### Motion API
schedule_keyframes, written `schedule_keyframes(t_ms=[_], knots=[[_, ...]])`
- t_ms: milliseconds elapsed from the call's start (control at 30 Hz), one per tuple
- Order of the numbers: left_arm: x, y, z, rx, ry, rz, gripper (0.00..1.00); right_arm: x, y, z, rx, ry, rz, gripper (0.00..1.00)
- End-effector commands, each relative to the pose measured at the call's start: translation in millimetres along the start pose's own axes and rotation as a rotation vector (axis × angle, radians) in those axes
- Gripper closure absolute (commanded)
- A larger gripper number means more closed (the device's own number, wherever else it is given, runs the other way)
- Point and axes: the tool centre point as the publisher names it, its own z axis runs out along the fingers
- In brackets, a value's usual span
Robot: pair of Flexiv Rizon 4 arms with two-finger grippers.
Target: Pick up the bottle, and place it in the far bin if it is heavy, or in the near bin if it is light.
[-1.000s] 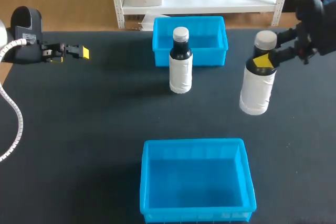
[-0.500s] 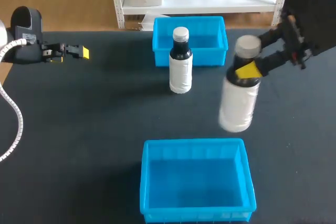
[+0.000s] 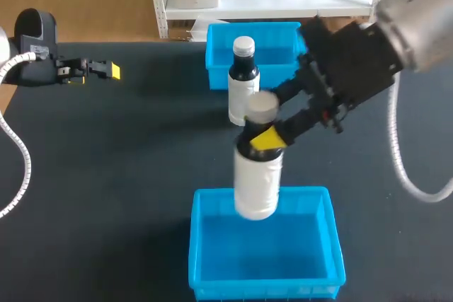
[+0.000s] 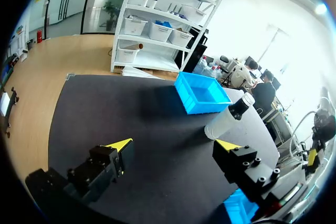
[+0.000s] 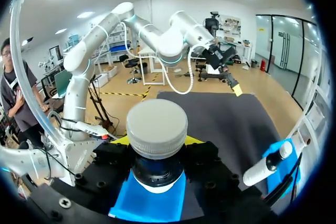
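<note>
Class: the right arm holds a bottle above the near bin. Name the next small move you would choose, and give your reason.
Probably carry the bottle a little toward the middle of the near bin before lowering. The right gripper is shut on its neck, and the bottle hangs over the bin's far rim, not its centre, so a straight descent might catch that wall.

The black table (image 3: pixel 106 175) holds the blue far bin (image 3: pixel 283 76), the blue near bin (image 3: pixel 262 289) and a standing bottle (image 3: pixel 243 90) between them.
</note>
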Motion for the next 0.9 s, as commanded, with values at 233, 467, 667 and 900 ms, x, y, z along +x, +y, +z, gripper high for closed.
schedule_keyframes(t_ms=[233,467,667,900], knots=[[0.0,0.1,0,0.000,0.000,0.000,0.00,7,-5,51,-0.103,-0.011,-0.014,1.00],[0.0,0.1,0,0.000,0.000,0.000,0.00,15,-4,69,-0.138,-0.002,-0.034,1.00],[0.0,0.1,0,0.000,0.000,0.000,0.00,23,1,75,-0.129,0.018,-0.053,1.00],[0.0,0.1,0,0.000,0.000,0.000,0.00,40,4,76,-0.127,0.020,-0.062,1.00]])
